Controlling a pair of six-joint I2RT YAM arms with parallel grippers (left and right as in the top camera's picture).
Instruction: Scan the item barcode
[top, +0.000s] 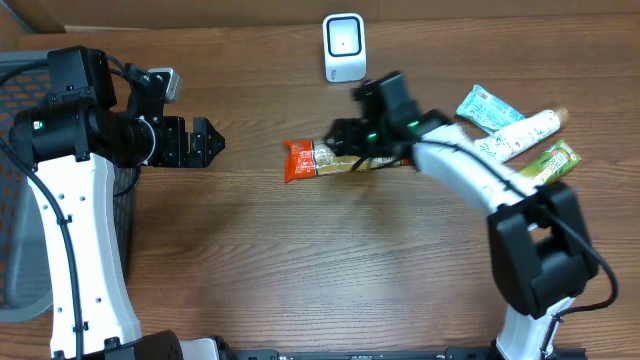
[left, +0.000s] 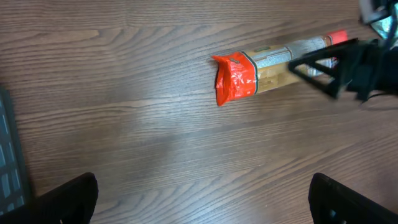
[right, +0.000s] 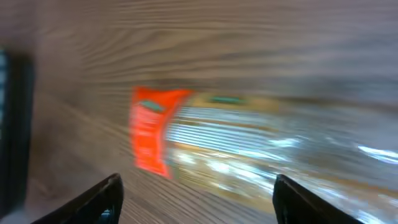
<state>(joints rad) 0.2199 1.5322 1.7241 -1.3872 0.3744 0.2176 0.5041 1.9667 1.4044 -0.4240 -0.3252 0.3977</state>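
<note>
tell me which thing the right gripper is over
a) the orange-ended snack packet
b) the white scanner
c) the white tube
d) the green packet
a: in the overhead view the right gripper hangs over the orange-ended snack packet, and the left wrist view shows its fingers over it.

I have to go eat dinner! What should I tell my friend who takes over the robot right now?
Left gripper: jaws open, empty, at the left side of the table.
Right gripper: jaws apart over the snack packet, not gripping it.
Snack packet: lying flat on the table, in front of the white scanner.
Done: the pictures do not show whether it was scanned.
Left: probably grasp the packet and show its barcode to the scanner.
</note>
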